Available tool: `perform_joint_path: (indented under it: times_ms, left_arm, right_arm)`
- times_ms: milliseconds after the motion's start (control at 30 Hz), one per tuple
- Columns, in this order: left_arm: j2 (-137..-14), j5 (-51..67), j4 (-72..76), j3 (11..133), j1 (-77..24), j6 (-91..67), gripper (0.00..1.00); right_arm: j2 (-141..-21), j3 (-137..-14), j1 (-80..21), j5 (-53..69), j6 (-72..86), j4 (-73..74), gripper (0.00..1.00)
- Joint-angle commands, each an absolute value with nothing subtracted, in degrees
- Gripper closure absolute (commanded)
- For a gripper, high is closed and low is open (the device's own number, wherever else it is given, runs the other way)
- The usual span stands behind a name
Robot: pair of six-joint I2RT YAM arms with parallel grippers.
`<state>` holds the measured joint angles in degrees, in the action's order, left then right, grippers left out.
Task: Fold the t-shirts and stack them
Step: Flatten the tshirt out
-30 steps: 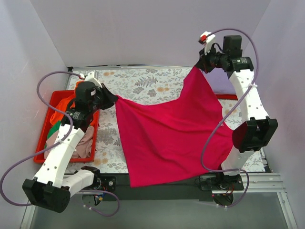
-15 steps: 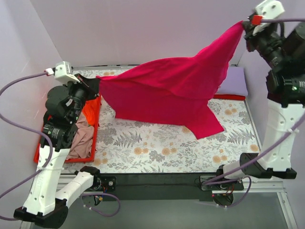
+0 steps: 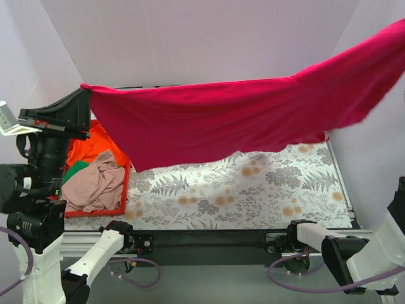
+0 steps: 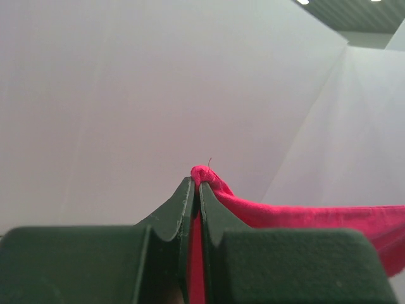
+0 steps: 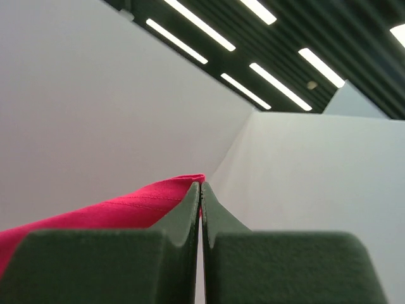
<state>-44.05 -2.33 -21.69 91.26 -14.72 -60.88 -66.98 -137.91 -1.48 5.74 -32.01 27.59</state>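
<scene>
Fern-print worktop [image 3: 253,196], white walls around it. Both arms are raised high above the worktop. The left gripper [image 4: 196,183] and right gripper [image 5: 200,188] are each clamped on a corner of the red shirt [image 3: 221,120], which is stretched wide above the worktop. Half a second ago its lower edge draped onto the worktop; now it hangs clear.

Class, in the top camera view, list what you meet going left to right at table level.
In order: left arm's wrist, red tray, floral tablecloth, right arm. The crimson t-shirt spans them all.
</scene>
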Motion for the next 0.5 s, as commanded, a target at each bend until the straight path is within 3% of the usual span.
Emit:
perform_joint_path:
  times_ms: [0, 267, 467]
  left_arm:
    - [-44.21, -0.09, -21.53, 93.43, -14.33, -61.43, 1.0]
    - [-41.58, 1.06, -21.36, 85.97, -14.33, -62.4, 1.0]
    - [-38.94, -1.75, -18.73, 70.07, -14.41, -63.1, 1.0]
  right_arm:
    - [-65.13, -139.4, -1.32, 0.36, -35.42, 20.04, 0.99]
    - [-64.16, -130.97, -1.84, 1.57, -34.63, 21.09, 0.99]
    - [-66.35, -116.94, -1.85, 5.97, -31.29, 21.62, 0.99]
